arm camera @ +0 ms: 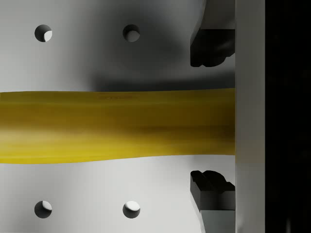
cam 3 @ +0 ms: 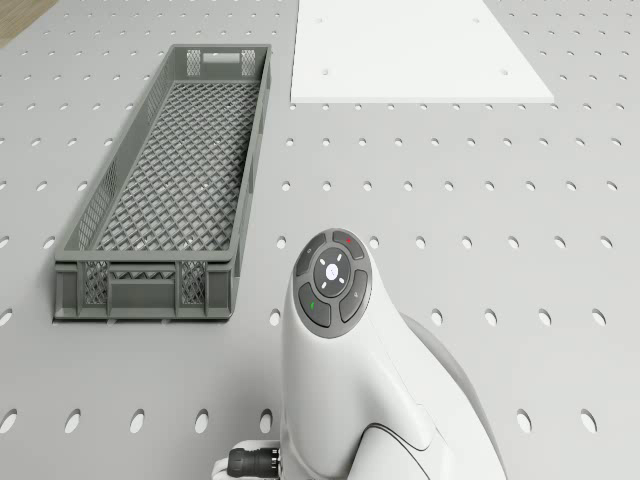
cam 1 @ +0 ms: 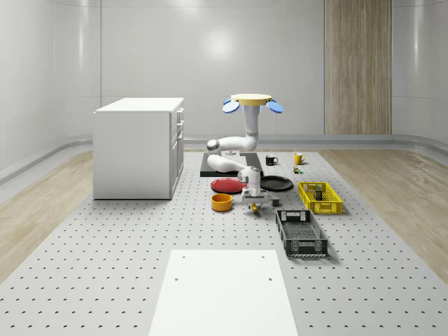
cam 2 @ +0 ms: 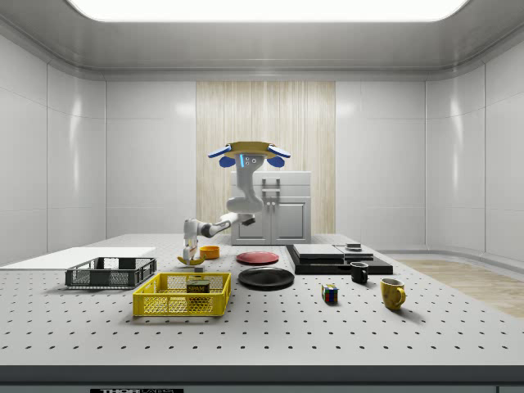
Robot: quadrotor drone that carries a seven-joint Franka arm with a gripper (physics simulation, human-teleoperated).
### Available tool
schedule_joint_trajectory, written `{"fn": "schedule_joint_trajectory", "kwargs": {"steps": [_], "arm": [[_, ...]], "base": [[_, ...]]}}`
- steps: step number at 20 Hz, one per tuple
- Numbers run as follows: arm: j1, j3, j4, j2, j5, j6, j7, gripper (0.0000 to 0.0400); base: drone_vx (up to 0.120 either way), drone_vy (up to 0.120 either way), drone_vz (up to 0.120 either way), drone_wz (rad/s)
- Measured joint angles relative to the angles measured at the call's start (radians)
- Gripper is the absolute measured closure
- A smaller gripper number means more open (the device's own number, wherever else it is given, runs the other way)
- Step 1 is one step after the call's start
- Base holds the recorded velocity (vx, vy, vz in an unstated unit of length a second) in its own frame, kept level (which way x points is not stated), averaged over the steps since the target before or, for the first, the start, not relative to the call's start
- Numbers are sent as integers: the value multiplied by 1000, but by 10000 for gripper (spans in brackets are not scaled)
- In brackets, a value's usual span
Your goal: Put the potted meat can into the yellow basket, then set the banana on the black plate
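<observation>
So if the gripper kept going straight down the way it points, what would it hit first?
The banana: in the wrist view it lies straight across between the gripper's two fingertips, with the table right beneath. How much gap remains is unclear.

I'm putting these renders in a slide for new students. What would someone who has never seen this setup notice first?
Probably the yellow-topped quadrotor drone hovering above the perforated grey table, its white arm reaching down to the curved yellow banana, beside the small orange bowl. In the wrist view the banana lies between the two jaws, apart on either side. Next, the yellow mesh basket with the potted meat can already inside.
</observation>
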Motion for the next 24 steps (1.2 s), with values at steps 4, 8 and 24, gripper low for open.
{"fn": "schedule_joint_trajectory", "kwargs": {"steps": [4, 8, 24], "arm": [[-2, 2, 4, 2, 1, -1, -1, 206], [-2, 3, 4, 5, -2, -5, -11, 210], [28, 126, -61, -9, 102, -81, -25, 207]], "base": [[0, 0, 0, 0], [0, 0, 0, 0], [-42, 43, 60, 0]]}}
